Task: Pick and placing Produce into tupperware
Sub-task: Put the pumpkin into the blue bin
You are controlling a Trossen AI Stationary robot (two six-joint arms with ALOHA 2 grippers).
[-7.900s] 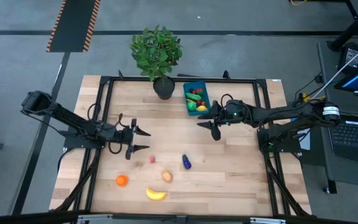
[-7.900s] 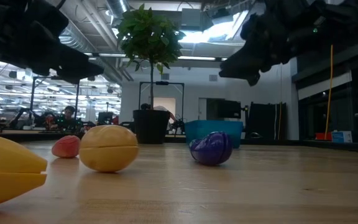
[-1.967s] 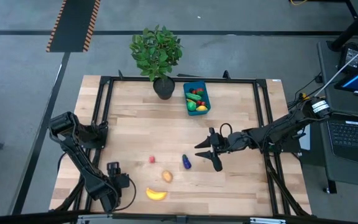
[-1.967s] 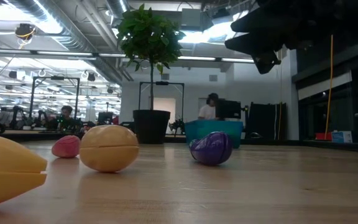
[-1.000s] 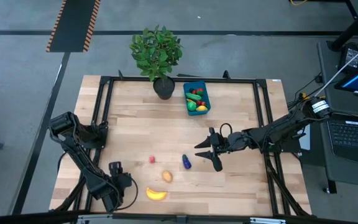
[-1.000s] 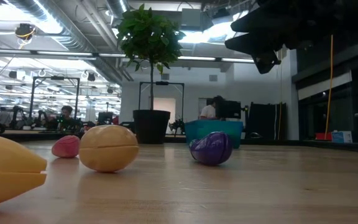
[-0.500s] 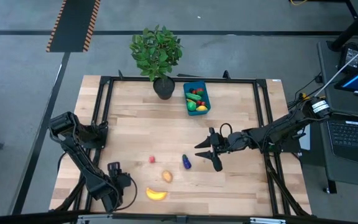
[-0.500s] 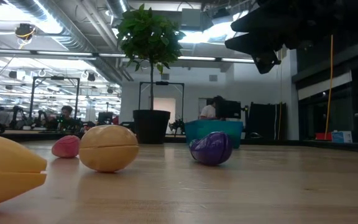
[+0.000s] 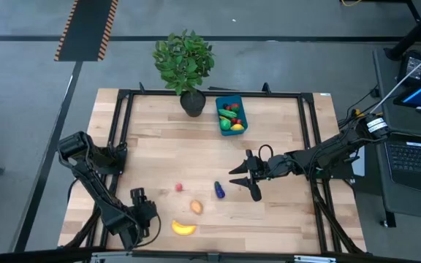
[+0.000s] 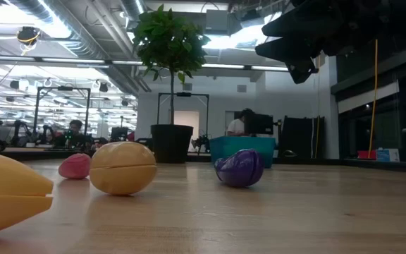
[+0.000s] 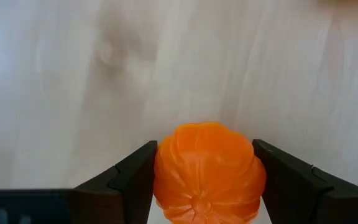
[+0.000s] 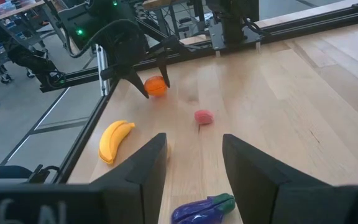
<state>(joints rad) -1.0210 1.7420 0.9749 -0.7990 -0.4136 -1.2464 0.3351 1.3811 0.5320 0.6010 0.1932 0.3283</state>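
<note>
Left to right across the tabletop [image 9: 283, 219].

The left tool [image 11: 202, 167] is being held low at the near left corner, its two fingers [image 11: 124, 177] bracketing the orange [image 11: 209, 172]. Both appear to be touching or nearly touching the fruit's sides; whether it is being squeezed or lifted cannot be told. The orange is judged to be a light, hard, ribbed plastic shell: stiff, not fragile, somewhat slick. It is being taken across its widest girth, which looks like the right place; a higher pinch would likely let it squirt out.

The banana [image 9: 183, 228] is lying just right of that tool. Judged light and rigid; its curved middle is being favoured as the hold, across the short width. The potato [image 9: 196, 207] is sitting just beyond it, with a seam around it in the low view; rounded, so a grip across the centre is being advised. The small red piece [image 9: 178, 188] is lying a little farther back; tiny, likely to roll.

The eggplant [image 9: 218, 191] is lying mid-tabletop; glossy and probably slippery, best taken across its thick body.

The right tool [image 9: 247, 177] is being held above the surface just right of the eggplant, fingers spread, nothing pinched.

The tupperware [image 9: 231, 114] is standing at the far edge beside the potted plant [image 9: 185, 62], already part-filled with produce.
</note>
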